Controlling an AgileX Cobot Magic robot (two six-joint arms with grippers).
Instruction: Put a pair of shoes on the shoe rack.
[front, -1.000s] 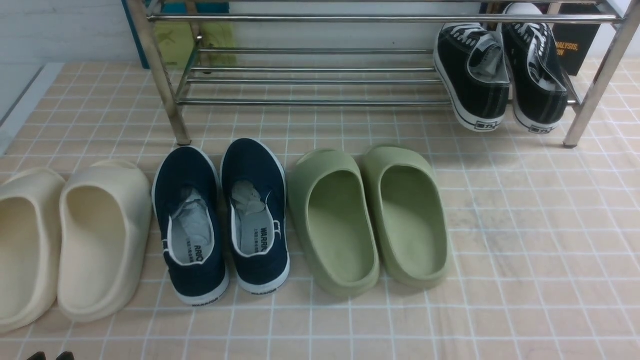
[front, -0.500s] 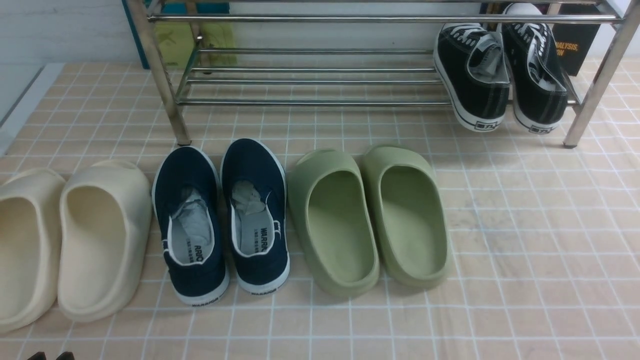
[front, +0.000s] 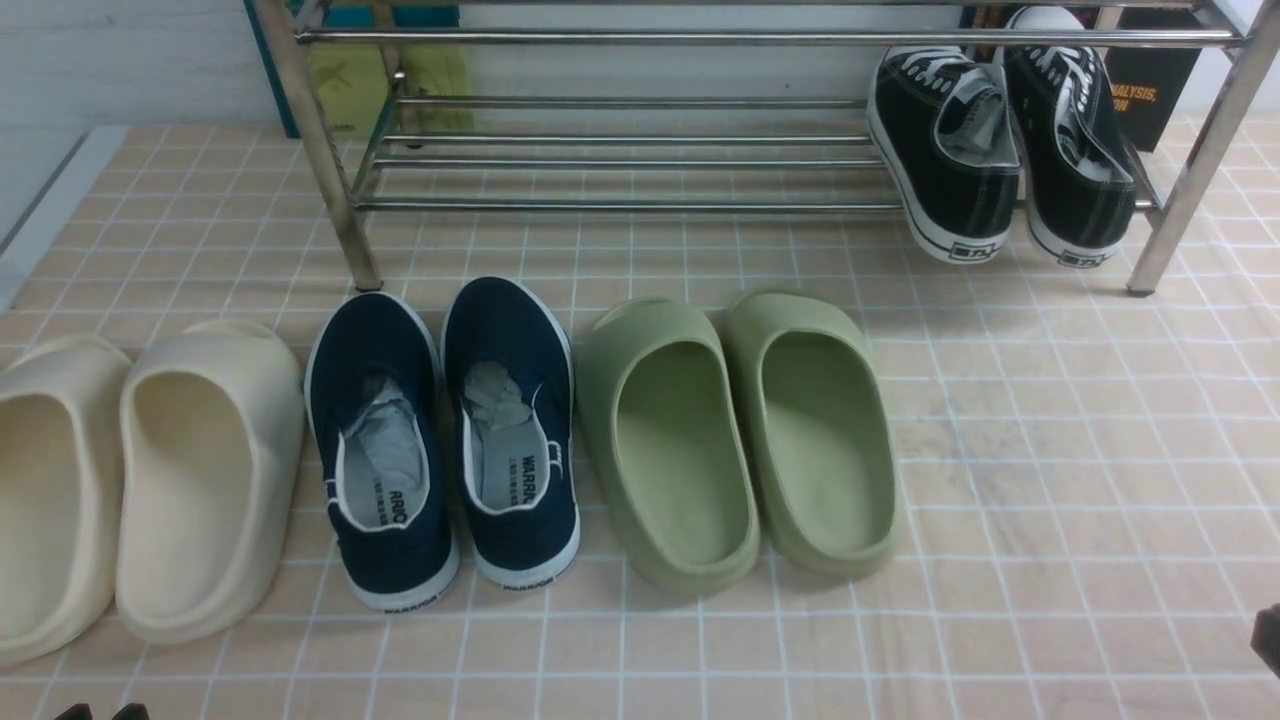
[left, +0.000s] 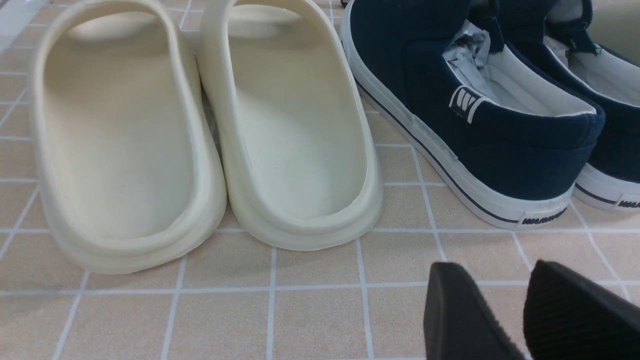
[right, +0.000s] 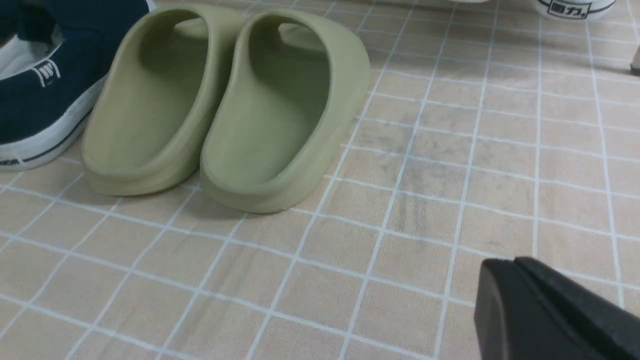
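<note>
Black canvas sneakers, the pair of shoes (front: 1005, 150), already sit on the lower rails at the right end of the shoe rack (front: 620, 160), toes pointing in, heels hanging slightly over the front rail and tilted down. On the tiled floor in front stand cream slippers (front: 130, 480), navy slip-ons (front: 445, 440) and green slippers (front: 740, 430), all untouched. The right gripper (right: 520, 295) hovers low over bare tiles near the green slippers, its jaws pressed together and holding nothing. The left gripper (left: 520, 310) rests on the near side of the cream slippers with a gap between its fingers, empty. The placing looks finished; to end well, both arms should draw back low and clear of the floor shoes, without nudging the overhanging heels.
</note>
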